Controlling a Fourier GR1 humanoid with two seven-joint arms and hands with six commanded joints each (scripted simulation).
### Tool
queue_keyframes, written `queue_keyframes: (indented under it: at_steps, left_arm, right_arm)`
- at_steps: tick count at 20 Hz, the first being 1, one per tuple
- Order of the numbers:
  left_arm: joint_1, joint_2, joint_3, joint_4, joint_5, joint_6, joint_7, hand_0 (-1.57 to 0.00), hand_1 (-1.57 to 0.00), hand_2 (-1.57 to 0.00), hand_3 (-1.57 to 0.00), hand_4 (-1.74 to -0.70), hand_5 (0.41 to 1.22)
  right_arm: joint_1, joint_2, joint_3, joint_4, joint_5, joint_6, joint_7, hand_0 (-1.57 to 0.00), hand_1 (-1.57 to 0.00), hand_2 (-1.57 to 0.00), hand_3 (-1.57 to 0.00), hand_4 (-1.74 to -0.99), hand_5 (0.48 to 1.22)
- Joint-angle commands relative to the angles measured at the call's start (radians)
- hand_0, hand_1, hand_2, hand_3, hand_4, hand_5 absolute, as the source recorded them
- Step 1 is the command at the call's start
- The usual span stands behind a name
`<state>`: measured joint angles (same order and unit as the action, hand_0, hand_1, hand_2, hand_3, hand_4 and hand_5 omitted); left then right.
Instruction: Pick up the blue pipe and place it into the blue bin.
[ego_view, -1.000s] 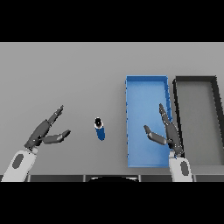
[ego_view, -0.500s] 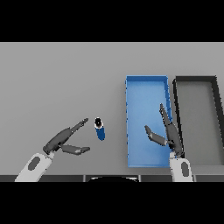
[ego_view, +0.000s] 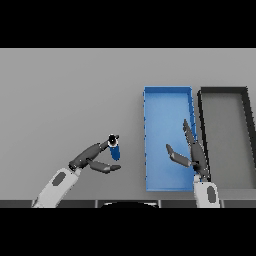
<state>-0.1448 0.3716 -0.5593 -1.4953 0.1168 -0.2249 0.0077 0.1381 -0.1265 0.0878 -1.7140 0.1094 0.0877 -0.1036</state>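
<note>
A big grey bench (ego_view: 65, 100) fills the view. It is flat and plain, the same grey all over.

On the right side of the bench sits a dark bin (ego_view: 227, 137). Its walls are black and its floor inside is grey. It is long, running from the far part of the bench toward the near edge. Its right side is cut off by the edge of the view. Nothing lies inside it.
</note>
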Motion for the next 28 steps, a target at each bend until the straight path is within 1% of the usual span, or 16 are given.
queue_keyframes:
  at_steps: [1, 4, 6, 7, 8, 9, 10, 12, 13, 14, 16, 17, 19, 22, 25, 28]
  left_arm:
    - [-0.010, -0.014, -0.005, 0.018, -0.024, 0.015, -0.016, 0.00, 0.00, 0.00, 0.00, -1.11, 0.444]
    - [-0.050, -0.066, -0.018, 0.072, -0.067, 0.041, -0.061, 0.00, 0.00, 0.00, 0.00, -1.07, 0.445]
    - [-0.060, -0.093, -0.011, 0.095, -0.036, 0.021, -0.082, 0.00, 0.00, 0.00, 0.00, -1.09, 0.477]
    - [-0.074, -0.124, -0.010, 0.123, -0.031, 0.025, -0.082, 0.00, 0.00, -0.02, -0.02, -1.11, 0.507]
    - [-0.070, -0.138, -0.007, 0.127, -0.022, 0.027, -0.093, 0.00, -0.03, -0.11, -0.10, -1.14, 0.550]
    - [-0.067, -0.151, 0.004, 0.137, -0.003, 0.027, -0.102, -0.02, -0.16, -0.29, -0.26, -1.21, 0.607]
    - [-0.079, -0.178, 0.016, 0.162, 0.020, 0.027, -0.086, -0.19, -0.35, -0.48, -0.52, -1.25, 0.730]
    - [-0.065, -0.194, 0.018, 0.163, 0.017, 0.046, -0.106, -0.67, -0.79, -0.87, -0.88, -1.42, 0.906]
    - [-0.069, -0.201, 0.024, 0.169, 0.016, 0.052, -0.115, -0.85, -0.94, -1.01, -1.00, -1.48, 0.969]
    - [-0.065, -0.207, 0.029, 0.174, 0.023, 0.046, -0.134, -0.99, -1.07, -1.12, -1.10, -1.53, 1.020]
    - [-0.057, -0.201, 0.011, 0.159, -0.001, 0.066, -0.155, -1.20, -1.25, -1.29, -1.21, -1.60, 1.092]
    - [-0.055, -0.207, 0.002, 0.160, -0.017, 0.087, -0.171, -1.28, -1.31, -1.34, -1.27, -1.63, 1.118]
    - [-0.046, -0.208, -0.010, 0.134, -0.028, 0.101, -0.186, -1.38, -1.41, -1.42, -1.34, -1.67, 1.155]
    - [-0.045, -0.216, -0.019, 0.083, -0.023, 0.108, -0.211, -1.47, -1.49, -1.50, -1.40, -1.70, 1.187]
    - [-0.065, -0.211, -0.022, 0.005, -0.005, 0.098, -0.204, -1.52, -1.53, -1.53, -1.43, -1.71, 1.204]
    - [-0.091, -0.215, -0.033, -0.064, 0.008, 0.090, -0.157, -1.55, -1.55, -1.55, -1.44, -1.72, 1.212]
  right_arm:
    - [0.003, 0.000, 0.002, -0.010, -0.001, 0.001, -0.009, 0.00, 0.00, 0.00, 0.00, -1.274, 0.603]
    - [0.006, -0.001, 0.003, -0.012, 0.004, -0.001, -0.003, 0.00, 0.00, 0.00, 0.00, -1.267, 0.598]
    - [0.029, -0.016, -0.007, -0.014, -0.009, 0.013, -0.016, 0.00, 0.00, 0.00, 0.00, -1.264, 0.598]
    - [0.014, -0.009, -0.003, -0.017, -0.003, 0.005, -0.003, 0.00, 0.00, 0.00, 0.00, -1.267, 0.600]
    - [0.011, -0.015, -0.013, -0.017, -0.012, 0.005, -0.004, 0.00, 0.00, 0.00, 0.00, -1.266, 0.601]
    - [0.017, -0.014, -0.012, -0.022, -0.011, 0.004, -0.006, 0.00, 0.00, 0.00, 0.00, -1.261, 0.600]
    - [0.026, -0.014, -0.004, -0.036, -0.007, 0.007, -0.008, 0.00, 0.00, 0.00, 0.00, -1.260, 0.600]
    - [0.019, -0.016, -0.006, -0.033, -0.004, 0.004, -0.003, 0.00, 0.00, 0.00, 0.00, -1.259, 0.605]
    - [0.005, -0.012, -0.006, -0.018, -0.005, 0.005, 0.012, 0.00, 0.00, 0.00, 0.00, -1.261, 0.609]
    - [0.008, -0.014, -0.008, -0.008, -0.008, 0.010, 0.002, 0.00, 0.00, 0.00, 0.00, -1.262, 0.611]
    - [0.003, -0.016, -0.013, -0.020, -0.011, 0.004, 0.001, 0.00, 0.00, 0.00, 0.00, -1.260, 0.614]
    - [0.017, -0.018, -0.006, -0.026, -0.006, 0.009, -0.011, 0.00, 0.00, 0.00, 0.00, -1.258, 0.615]
    - [0.002, -0.013, -0.003, -0.026, -0.002, 0.005, 0.006, 0.00, 0.00, 0.00, 0.00, -1.252, 0.619]
    - [0.002, -0.011, 0.002, -0.009, 0.007, 0.006, 0.000, 0.00, 0.00, 0.00, 0.00, -1.244, 0.623]
    - [0.002, -0.021, -0.007, -0.009, 0.013, 0.000, -0.007, 0.00, 0.00, 0.00, 0.00, -1.239, 0.629]
    - [0.002, -0.024, -0.006, 0.003, 0.026, -0.002, -0.016, 0.00, 0.00, 0.00, 0.00, -1.219, 0.634]
